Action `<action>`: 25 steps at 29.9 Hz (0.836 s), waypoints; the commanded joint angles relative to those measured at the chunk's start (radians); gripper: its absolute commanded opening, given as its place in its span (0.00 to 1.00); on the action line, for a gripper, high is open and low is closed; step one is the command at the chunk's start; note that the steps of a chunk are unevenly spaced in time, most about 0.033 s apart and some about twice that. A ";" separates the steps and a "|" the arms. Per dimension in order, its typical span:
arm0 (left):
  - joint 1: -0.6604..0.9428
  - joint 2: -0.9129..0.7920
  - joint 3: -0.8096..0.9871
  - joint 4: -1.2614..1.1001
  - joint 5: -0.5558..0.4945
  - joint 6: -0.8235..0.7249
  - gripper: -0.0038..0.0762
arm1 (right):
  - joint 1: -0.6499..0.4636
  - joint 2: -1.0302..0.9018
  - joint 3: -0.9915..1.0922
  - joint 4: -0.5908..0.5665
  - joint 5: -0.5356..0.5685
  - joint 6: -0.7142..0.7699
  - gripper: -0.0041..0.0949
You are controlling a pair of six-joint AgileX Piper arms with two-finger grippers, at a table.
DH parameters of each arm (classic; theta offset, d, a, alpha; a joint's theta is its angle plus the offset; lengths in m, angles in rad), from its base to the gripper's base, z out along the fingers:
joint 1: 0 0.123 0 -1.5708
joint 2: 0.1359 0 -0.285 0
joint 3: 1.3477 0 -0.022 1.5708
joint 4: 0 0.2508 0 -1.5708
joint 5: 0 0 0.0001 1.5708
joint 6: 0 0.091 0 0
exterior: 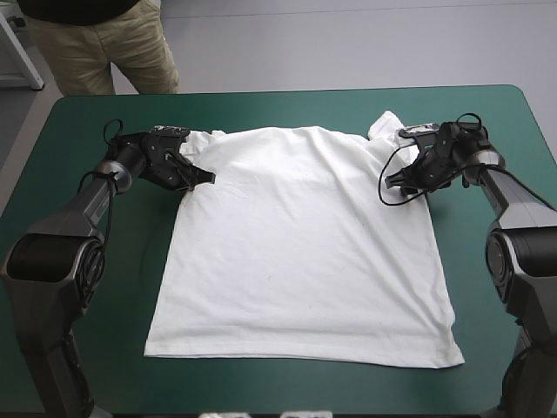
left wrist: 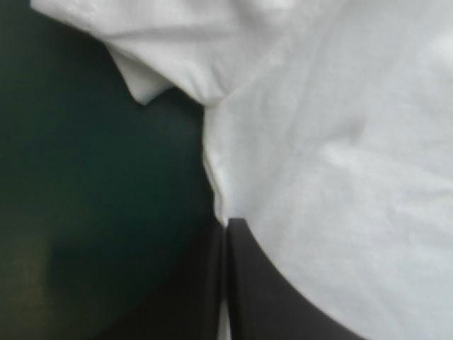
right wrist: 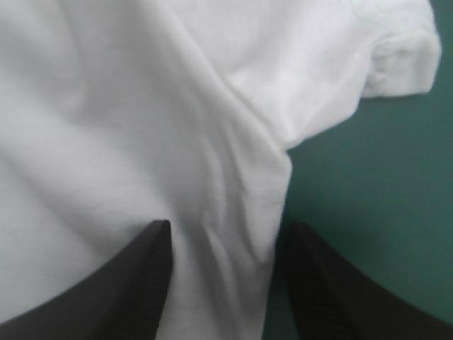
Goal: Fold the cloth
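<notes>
The T-shirt (exterior: pixel 305 252) lies spread flat in the middle of the table (exterior: pixel 96 348), shoulders toward the far edge and hem (exterior: pixel 305 355) toward the near edge, with light creases across the body. Seen from above, the left gripper (exterior: pixel 207 177) sits low at the shirt's left side, just under the sleeve, and the right gripper (exterior: pixel 393 181) sits likewise at the right side. Neither gripper's state can be read with certainty from there. The left wrist view settles the first. Its black fingers (left wrist: pixel 265 297) are pressed together in one arch with a thin white strip of cloth between them, clamped on the shirt's edge just below the armpit. The left sleeve (left wrist: pixel 170 64) lies ahead, its corner on the cover. The right wrist view shows the other fingers (right wrist: pixel 127 290) standing apart, with the shirt's side edge lying loose between them. The right sleeve (right wrist: pixel 396 57) lies ahead, its cuff bunched. The teal-green cover lies smooth and shows on all four sides of the shirt.
</notes>
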 commanded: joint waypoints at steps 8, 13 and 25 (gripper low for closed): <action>-0.010 -0.031 -0.009 -0.021 0.037 0.008 0.04 | 0.000 -0.014 -0.029 0.041 0.031 -0.003 0.36; -0.010 -0.047 -0.009 -0.018 0.003 0.008 0.04 | 0.000 -0.014 -0.029 0.034 0.048 -0.022 0.03; 0.020 -0.231 -0.057 0.035 -0.023 -0.004 0.04 | 0.000 -0.263 -0.029 0.076 -0.023 -0.047 0.03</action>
